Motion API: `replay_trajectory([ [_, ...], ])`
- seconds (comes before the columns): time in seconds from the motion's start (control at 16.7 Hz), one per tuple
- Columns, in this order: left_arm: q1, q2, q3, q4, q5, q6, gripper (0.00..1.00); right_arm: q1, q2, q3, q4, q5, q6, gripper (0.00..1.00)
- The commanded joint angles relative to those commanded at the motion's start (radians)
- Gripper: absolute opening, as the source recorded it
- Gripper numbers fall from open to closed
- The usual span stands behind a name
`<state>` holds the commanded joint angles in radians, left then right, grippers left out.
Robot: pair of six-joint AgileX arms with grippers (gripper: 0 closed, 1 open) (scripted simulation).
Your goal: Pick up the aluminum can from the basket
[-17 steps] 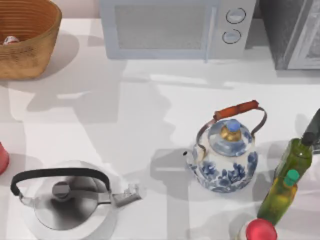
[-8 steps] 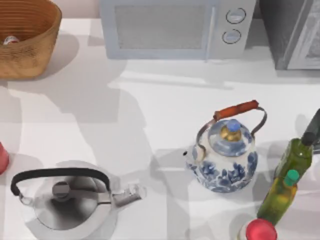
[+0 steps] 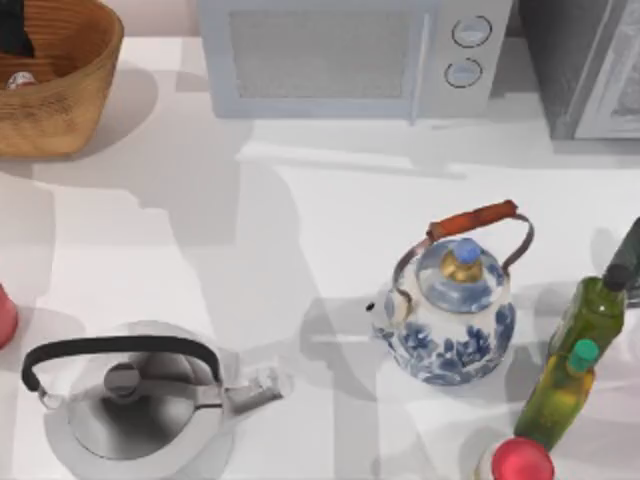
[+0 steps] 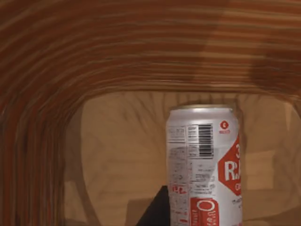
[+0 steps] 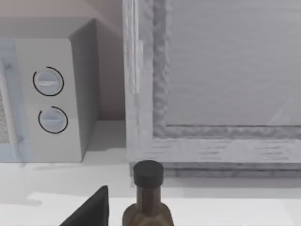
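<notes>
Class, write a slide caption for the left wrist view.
Aluminum can seen lying on its side inside the basket.

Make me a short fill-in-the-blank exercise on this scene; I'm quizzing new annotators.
1. The aluminum can lies on its side inside the ____.
2. The left gripper is above the basket, at the table's far ____ corner in the top view.
3. The blue-and-white kettle has an ____ handle grip.
4. The microwave has ____ round knobs.

Missing words: basket; left; orange; two
</notes>
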<state>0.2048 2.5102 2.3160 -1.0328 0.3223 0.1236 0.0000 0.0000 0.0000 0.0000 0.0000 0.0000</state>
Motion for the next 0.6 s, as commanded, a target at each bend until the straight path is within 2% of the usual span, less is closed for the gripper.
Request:
replay_trajectory([
  [0.36, -0.003, 0.006, 0.061, -0.034, 0.001, -0.003, 1.00, 0.000, 0.000, 0.000, 0.000, 0.000, 0.000, 1.00],
  [0.6, -0.009, 0.108, 0.208, -0.100, -0.001, -0.008, 1.00, 0.000, 0.000, 0.000, 0.000, 0.000, 0.000, 1.00],
])
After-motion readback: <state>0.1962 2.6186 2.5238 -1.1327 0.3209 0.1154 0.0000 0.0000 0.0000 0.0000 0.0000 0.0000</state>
